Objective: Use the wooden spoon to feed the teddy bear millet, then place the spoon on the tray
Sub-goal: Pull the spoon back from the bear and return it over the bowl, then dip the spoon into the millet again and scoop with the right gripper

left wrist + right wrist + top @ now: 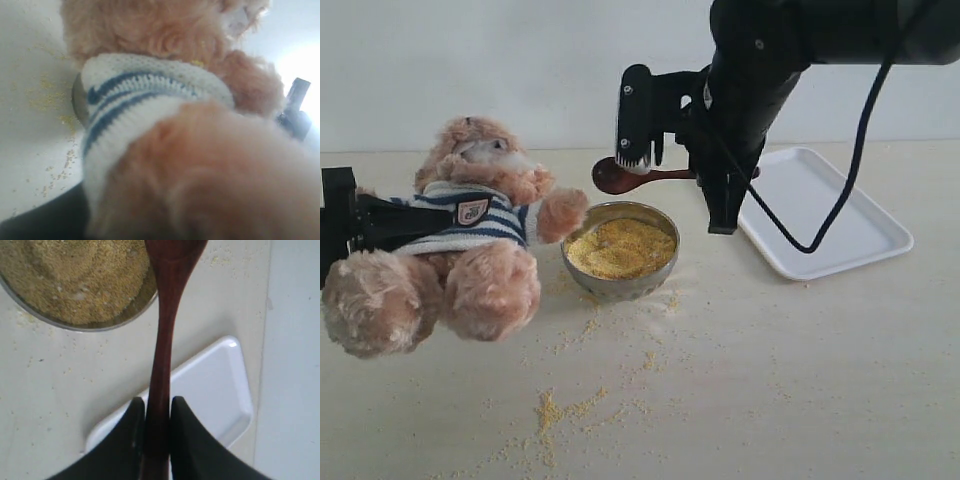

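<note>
The teddy bear (pixel 470 240) leans back at the left in its striped shirt, and its fur fills the left wrist view (pixel 200 150). My left gripper (pixel 425 216) is shut across its torso; the fingertips are buried in the plush. My right gripper (pixel 157 404) is shut on the thin handle of the wooden spoon (pixel 165 330). The spoon (pixel 620 177) hangs level above the far rim of the metal bowl (pixel 665 262), its small bowl pointing at the bear's raised paw. I see no grain in the spoon. Millet (pixel 620 247) is heaped in the bowl. The white tray (pixel 840 215) lies to the right, under and behind my right arm.
Loose millet grains (pixel 560 408) are scattered over the pale table in front of the bowl and the bear. A black cable (pixel 840 200) loops down from my right arm over the tray. A pale wall stands behind the table.
</note>
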You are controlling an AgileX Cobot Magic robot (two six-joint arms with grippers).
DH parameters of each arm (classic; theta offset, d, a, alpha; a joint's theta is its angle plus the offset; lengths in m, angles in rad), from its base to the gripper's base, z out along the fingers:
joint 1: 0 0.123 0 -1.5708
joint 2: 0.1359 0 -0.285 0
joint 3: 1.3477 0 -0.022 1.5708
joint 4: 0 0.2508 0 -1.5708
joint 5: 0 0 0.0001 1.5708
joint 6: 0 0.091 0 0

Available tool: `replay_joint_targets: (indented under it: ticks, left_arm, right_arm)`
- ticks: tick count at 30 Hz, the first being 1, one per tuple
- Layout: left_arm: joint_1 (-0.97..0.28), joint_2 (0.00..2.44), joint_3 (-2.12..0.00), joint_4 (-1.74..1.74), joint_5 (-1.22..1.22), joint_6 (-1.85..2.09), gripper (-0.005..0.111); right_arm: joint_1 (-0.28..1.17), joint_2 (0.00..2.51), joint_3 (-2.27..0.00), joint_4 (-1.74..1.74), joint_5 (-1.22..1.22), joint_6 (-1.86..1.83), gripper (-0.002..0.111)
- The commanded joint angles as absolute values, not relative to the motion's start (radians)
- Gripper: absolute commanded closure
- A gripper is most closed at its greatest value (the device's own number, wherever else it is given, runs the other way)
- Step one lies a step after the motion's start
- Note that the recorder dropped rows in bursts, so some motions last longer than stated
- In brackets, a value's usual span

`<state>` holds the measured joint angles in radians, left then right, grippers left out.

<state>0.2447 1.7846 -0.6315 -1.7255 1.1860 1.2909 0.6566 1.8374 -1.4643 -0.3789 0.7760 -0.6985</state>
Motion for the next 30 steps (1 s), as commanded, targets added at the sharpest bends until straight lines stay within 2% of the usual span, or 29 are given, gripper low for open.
replay_joint_targets:
  ticks: [1,14,24,30]
  left_arm:
    - [0.247,1.792,-0.661,-1.744,1.221,1.247,0.102]
    - [0.247,1.792,-0.745,-1.744,1.221,1.223,0.102]
    - [0.247,1.792,-0.745,-1.744,1.221,1.208,0.102]
    - [0.247,1.792,-0.745,-1.744,1.221,1.208,0.102]
  right_arm:
    - [0.668,1.869,-1.465,-0.472,0.785,-0.656,0.108]
    - [0.677,1.943,-1.465,-0.484,0.818,-0.599,0.108]
    - [0.781,2.014,-1.467,-0.707,0.811,-0.496,0.108]
    - [0.799,2.027,-1.467,-0.711,0.814,-0.442,0.108]
